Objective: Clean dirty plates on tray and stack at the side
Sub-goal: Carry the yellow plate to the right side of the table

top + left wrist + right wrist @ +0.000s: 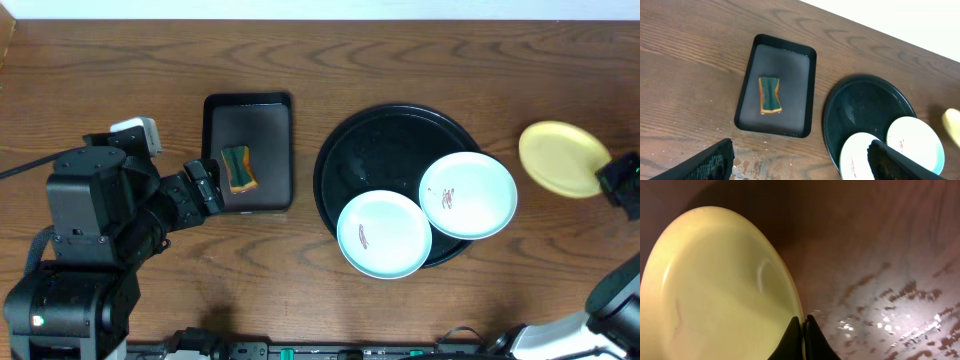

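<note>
Brown wooden table [420, 60]. The left gripper [208, 186] hangs wide open by the sponge [238, 169]. Two mint plates [384, 233] wait on the round tray [380, 140]. Far right, the right gripper [802, 330] pinches the yellow plate [562, 158] by its rim. It should probably lower it flat before letting go.

right claw [606, 180] cut by the overhead edge, yellow plate [715, 290] blurred and cropped at the wrist
</note>
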Controlling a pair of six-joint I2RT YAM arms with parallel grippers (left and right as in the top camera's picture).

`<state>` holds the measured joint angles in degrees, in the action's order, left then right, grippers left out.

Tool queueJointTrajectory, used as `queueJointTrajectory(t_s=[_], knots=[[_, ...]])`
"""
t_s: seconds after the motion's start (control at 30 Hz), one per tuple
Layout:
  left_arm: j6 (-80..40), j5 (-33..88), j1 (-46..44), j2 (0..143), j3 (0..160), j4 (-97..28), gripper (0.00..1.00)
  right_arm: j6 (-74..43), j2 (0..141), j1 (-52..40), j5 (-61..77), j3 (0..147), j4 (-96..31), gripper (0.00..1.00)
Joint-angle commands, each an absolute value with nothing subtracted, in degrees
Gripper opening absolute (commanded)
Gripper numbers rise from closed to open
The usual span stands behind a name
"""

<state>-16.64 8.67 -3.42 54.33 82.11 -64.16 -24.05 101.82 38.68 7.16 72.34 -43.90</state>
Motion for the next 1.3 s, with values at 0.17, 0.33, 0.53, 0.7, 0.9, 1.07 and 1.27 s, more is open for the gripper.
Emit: queueJointTrajectory(t_s=[0.17,0.33,0.53,0.7,0.9,1.07,1.27], knots=[[-16.3,8.6,-3.1,54.3,82.4,-64.3,0.86,-20.9,102.7,40.8,7.1,71.1,-42.1,0.39],[-16.3,8.6,-3.1,54.3,82.4,-64.3,0.86,-16.3,97.2,39.7,16.2,71.1,-41.3,0.54],[-16.3,8.6,-3.1,54.3,82.4,-64.3,0.86,-9.9,91.9,32.7,25.4,71.1,-47.5,0.52],[-16.3,8.6,-3.1,54.3,82.4,-64.3,0.86,-10.7,91.9,21.4,10.6,69.8,-55.8,0.48],[-16.3,8.6,-3.1,54.3,82.4,-64.3,0.86,-18.2,91.9,9.4,-11.1,64.4,-54.9,0.48],[-16.3,8.6,-3.1,54.3,82.4,-64.3,0.86,-20.4,91.9,7.4,-12.7,58.7,-50.6,0.47],[-16.3,8.6,-3.1,54.3,82.4,-64.3,0.86,-19.9,91.9,7.6,-9.0,53.0,-42.4,0.23]])
